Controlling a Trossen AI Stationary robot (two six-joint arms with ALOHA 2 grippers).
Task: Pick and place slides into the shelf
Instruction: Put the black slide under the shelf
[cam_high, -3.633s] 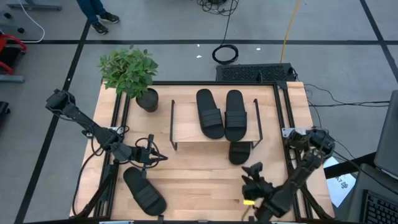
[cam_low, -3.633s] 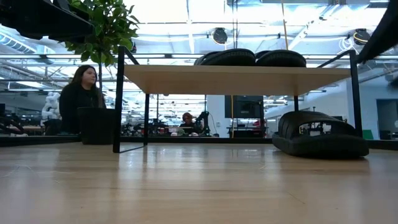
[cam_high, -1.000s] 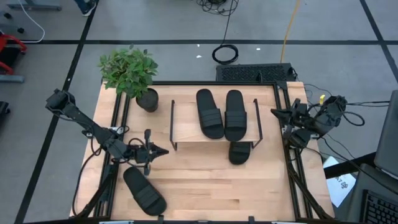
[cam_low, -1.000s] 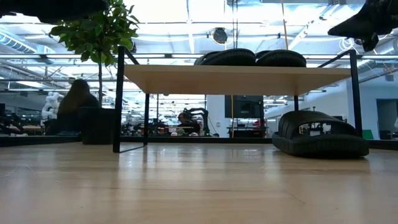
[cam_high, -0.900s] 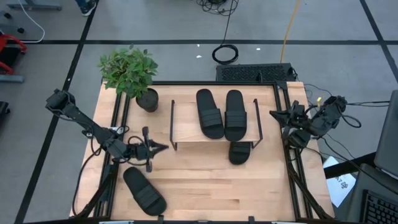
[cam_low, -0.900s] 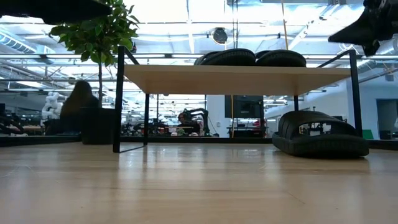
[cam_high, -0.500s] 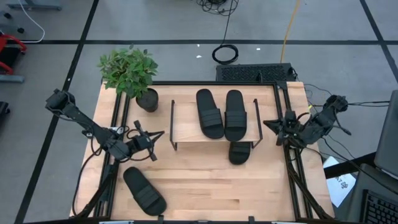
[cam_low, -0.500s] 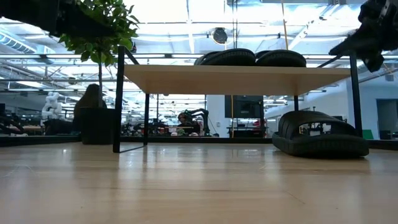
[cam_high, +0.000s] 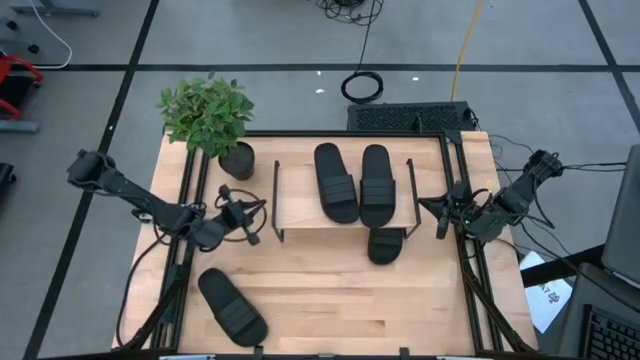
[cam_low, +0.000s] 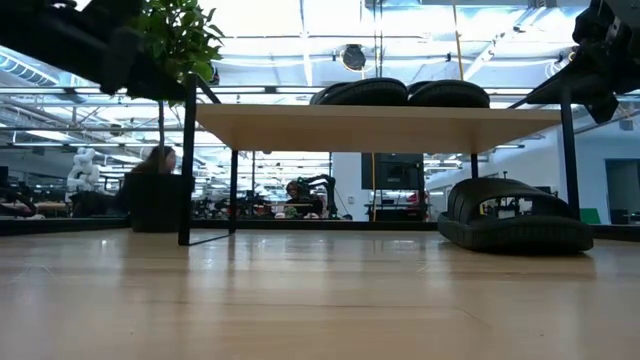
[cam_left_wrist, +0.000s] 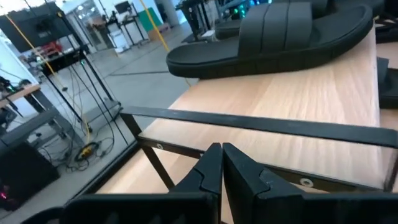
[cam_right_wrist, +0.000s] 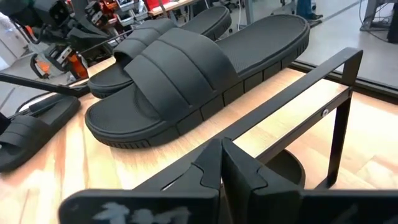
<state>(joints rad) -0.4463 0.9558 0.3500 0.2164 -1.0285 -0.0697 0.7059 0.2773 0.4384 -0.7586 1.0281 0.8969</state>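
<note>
Tools (cam_high: 252, 207) (cam_high: 432, 207), both closed, flank shelf (cam_high: 300, 200).

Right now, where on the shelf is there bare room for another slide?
The shelf top is bare on about its left quarter, between the left frame and the two slides. Below, a third slide sits under the right end. The fourth lies on the table.

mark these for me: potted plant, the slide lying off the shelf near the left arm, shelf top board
potted plant (cam_high: 206, 112): high view, on the leaves.
slide near the left arm (cam_high: 232, 307): high view, on its strap, lying on the table.
shelf top board (cam_high: 298, 200): high view, on the bare wood left of the two shelved slides.
</note>
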